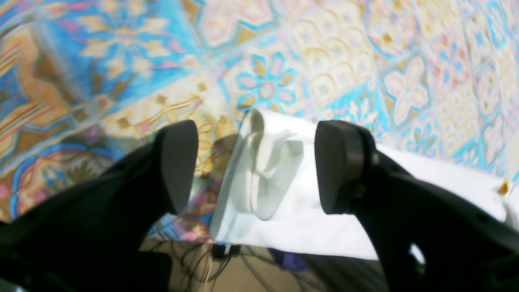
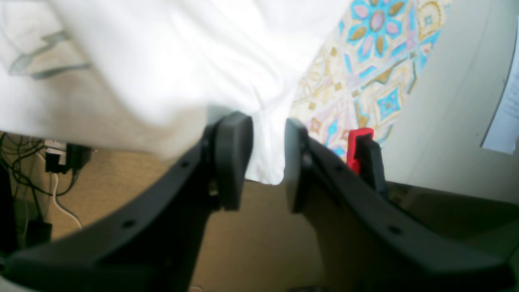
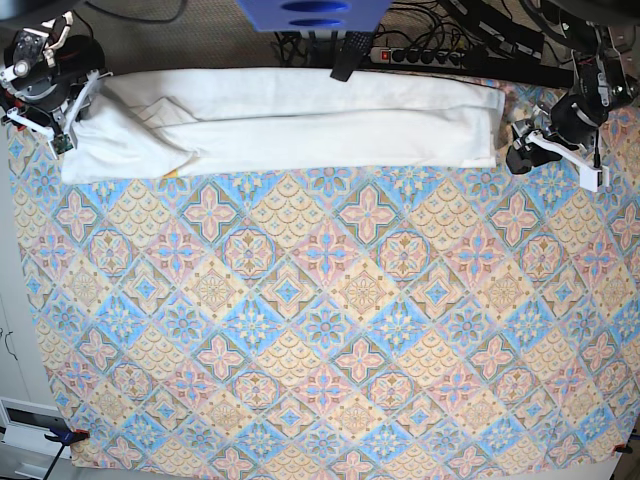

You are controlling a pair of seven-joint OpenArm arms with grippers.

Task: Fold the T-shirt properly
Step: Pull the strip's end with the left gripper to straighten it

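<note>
The white T-shirt (image 3: 300, 120) lies folded into a long strip along the far edge of the table. My left gripper (image 1: 257, 166) is open wide over the strip's end (image 1: 267, 170), which sits beyond the gap between its black fingers (image 1: 178, 166); in the base view this gripper (image 3: 515, 150) is at the strip's right end. At the strip's left end is my right gripper (image 3: 72, 125). In the right wrist view its jaws (image 2: 264, 162) stand apart, with a hanging edge of the T-shirt (image 2: 265, 162) in the gap and no pinch visible. The print is mostly hidden.
A patterned blue, pink and yellow cloth (image 3: 320, 330) covers the table. A red clamp (image 2: 359, 142) grips the table edge beside the right gripper. A power strip (image 3: 420, 55) and cables (image 2: 40, 162) lie behind the far edge. A blue object (image 3: 310, 12) sits at the top centre.
</note>
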